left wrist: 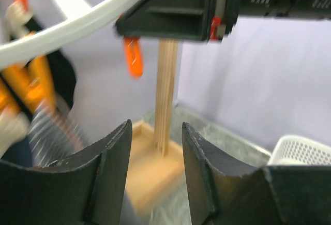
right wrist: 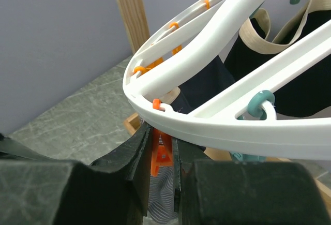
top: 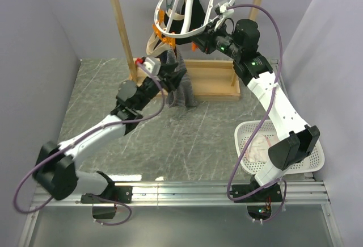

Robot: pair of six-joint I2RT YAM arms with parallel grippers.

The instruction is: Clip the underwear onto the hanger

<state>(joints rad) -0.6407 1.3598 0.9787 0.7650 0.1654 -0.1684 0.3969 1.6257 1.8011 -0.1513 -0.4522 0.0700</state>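
The white ring hanger (top: pixel 182 9) hangs from the wooden frame, tilted, with orange and teal clothespins. The grey striped underwear (top: pixel 182 95) hangs below its near rim. My right gripper (top: pixel 199 41) is shut on an orange clothespin (right wrist: pixel 162 155) under the ring (right wrist: pixel 217 129). Striped fabric (right wrist: pixel 164 201) hangs farther off, beyond my fingers. My left gripper (top: pixel 176 78) is beside the underwear. In the left wrist view it (left wrist: pixel 155 128) is open and empty, with blurred striped fabric (left wrist: pixel 47 132) to its left and the ring (left wrist: pixel 77 26) above.
The wooden frame (top: pixel 121 31) stands at the back on its base (top: pixel 212 82). A dark garment (top: pixel 191 15) with beige bands hangs inside the ring. A white basket (top: pixel 311 157) at the right holds a pinkish-white cloth (top: pixel 258 145). Grey walls close in on both sides.
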